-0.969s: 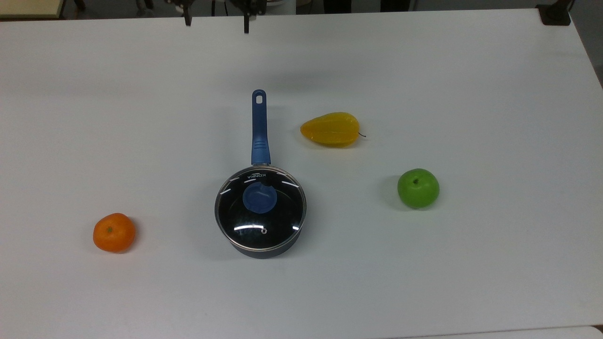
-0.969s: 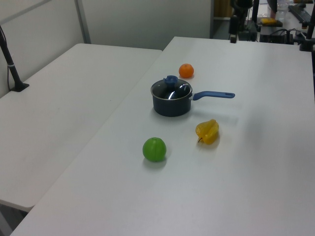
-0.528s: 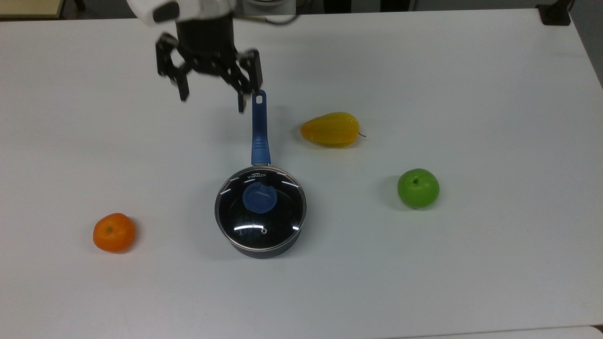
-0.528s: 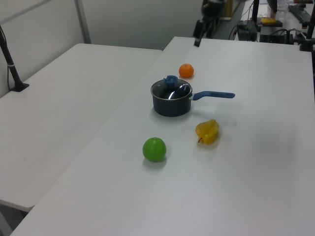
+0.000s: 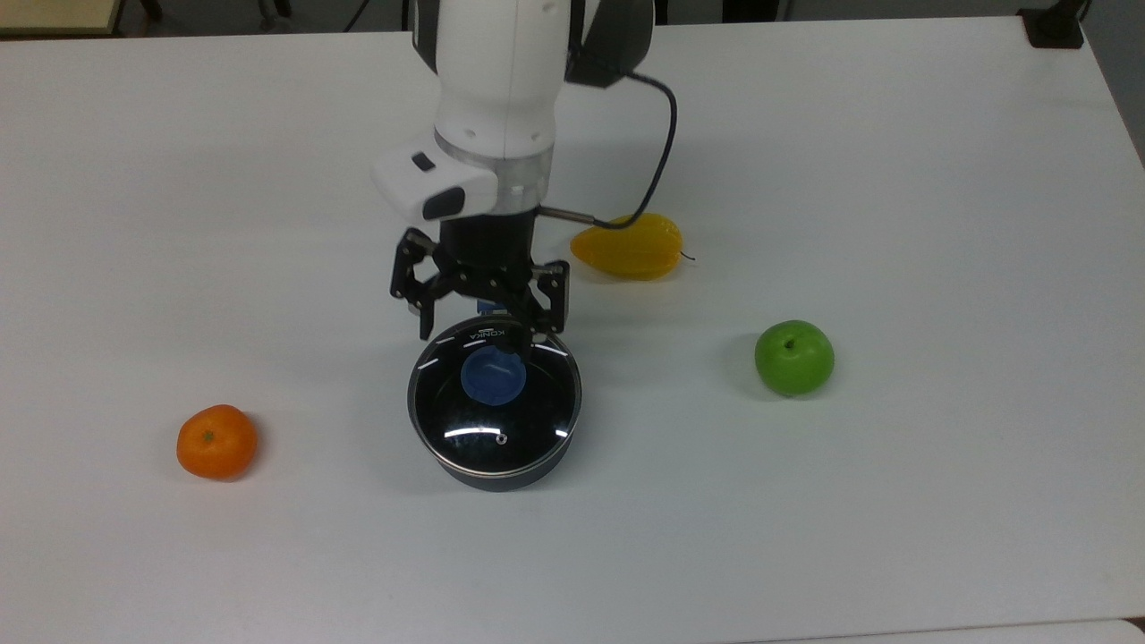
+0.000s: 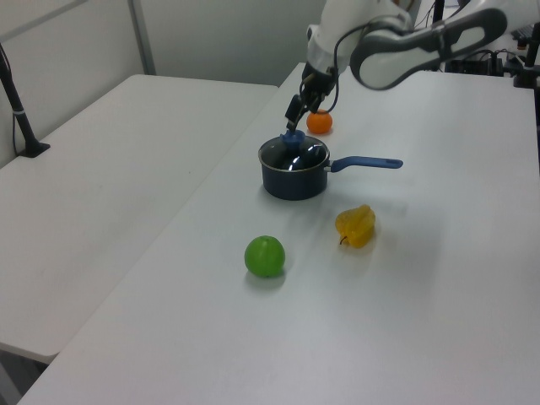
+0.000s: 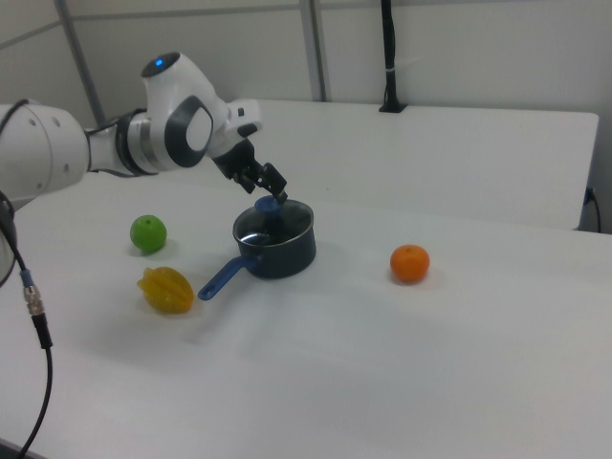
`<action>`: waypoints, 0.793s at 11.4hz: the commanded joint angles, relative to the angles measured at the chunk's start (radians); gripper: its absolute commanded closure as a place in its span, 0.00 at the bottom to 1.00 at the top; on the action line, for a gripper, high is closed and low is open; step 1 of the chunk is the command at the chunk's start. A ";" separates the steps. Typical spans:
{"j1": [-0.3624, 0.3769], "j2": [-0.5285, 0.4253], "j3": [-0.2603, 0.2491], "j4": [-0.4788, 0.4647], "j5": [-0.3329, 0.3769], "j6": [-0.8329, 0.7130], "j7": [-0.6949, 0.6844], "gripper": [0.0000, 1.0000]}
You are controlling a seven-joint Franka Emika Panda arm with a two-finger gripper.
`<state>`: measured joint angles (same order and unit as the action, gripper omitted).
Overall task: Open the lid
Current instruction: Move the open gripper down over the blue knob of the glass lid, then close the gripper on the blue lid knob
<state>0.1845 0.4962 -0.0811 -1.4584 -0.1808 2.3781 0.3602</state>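
Lid (image 5: 495,402) sits closed on the saucepan (image 6: 293,180); the end effector (image 5: 481,333) hovers spread wide above its blue knob (image 5: 493,377). Approach step, I judge: next, descend and close on the knob

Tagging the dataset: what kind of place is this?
Likely a robotics lab, not a kitchen: a Kinova-style arm over a bare white table, a lidded saucepan, and scattered fruit props such as a green apple.

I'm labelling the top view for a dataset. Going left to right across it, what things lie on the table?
Orange → saucepan with its lid on, the open tool just above its far edge → yellow starfruit → green apple.
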 commanded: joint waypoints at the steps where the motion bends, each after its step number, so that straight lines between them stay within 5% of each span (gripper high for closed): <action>1: 0.018 0.064 -0.008 0.029 -0.023 0.088 0.058 0.00; 5: 0.027 0.079 -0.008 0.026 -0.035 0.102 0.082 0.00; 7: 0.026 0.079 -0.008 0.023 -0.049 0.101 0.082 0.13; 9: 0.027 0.076 -0.008 0.023 -0.058 0.101 0.082 0.38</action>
<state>0.2023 0.5669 -0.0810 -1.4461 -0.2127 2.4669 0.4146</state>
